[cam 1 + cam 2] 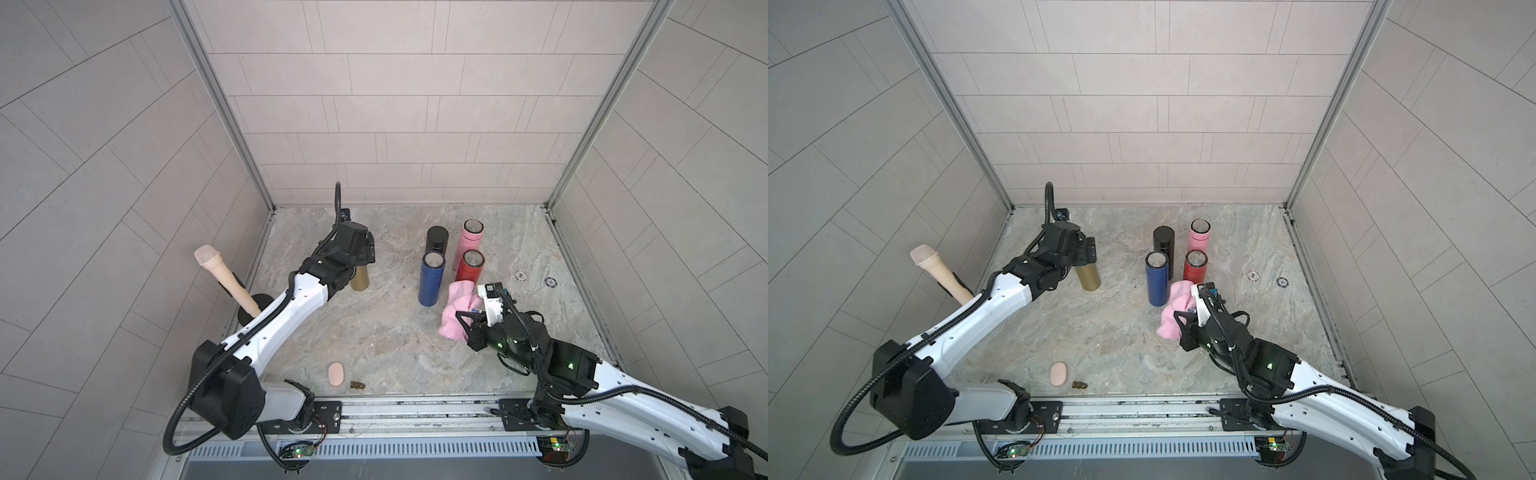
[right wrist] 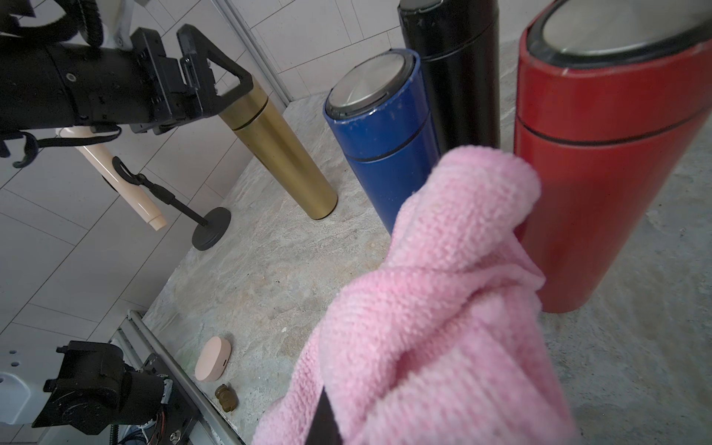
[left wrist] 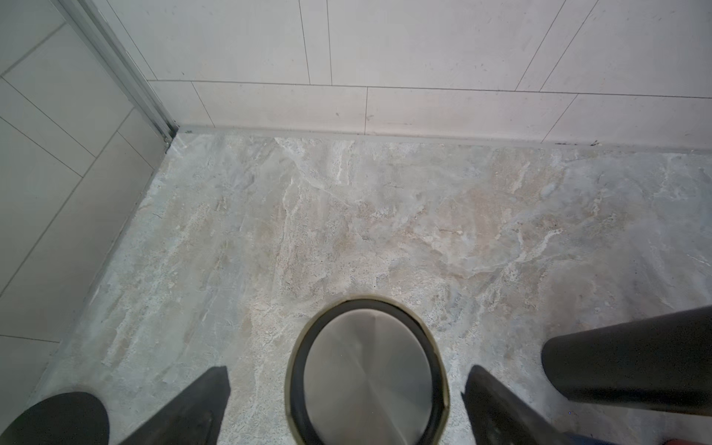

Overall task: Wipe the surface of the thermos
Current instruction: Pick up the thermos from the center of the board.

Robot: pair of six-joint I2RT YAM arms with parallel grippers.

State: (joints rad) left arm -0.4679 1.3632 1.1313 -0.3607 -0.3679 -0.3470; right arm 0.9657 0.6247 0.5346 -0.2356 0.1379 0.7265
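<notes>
Left of the middle of the bench (image 1: 374,340), about halfway back, my left fingers (image 3: 192,412) stood spread wide, one on each side of the top of the gold thermos (image 3: 370,370), above it and touching nothing that I could see. That thermos stood upright, well apart from the others. A little right of centre, my right fingers (image 2: 323,418) were clenched on the pink cloth (image 2: 443,308). Its bunched top appeared to lie against the red thermos (image 2: 597,154), with the blue thermos (image 2: 385,146) just beside.

I judged the step in hand to be seating the left hold on the gold one. To do it well, I reckoned I should come straight down with the top centred between the fingers. I should then close on the body below the seam, so that the tall cylinder did not tip. Only then should the cloth cross over, lifted clear of the red and blue ones, which looked easy to topple with a nudge.
</notes>
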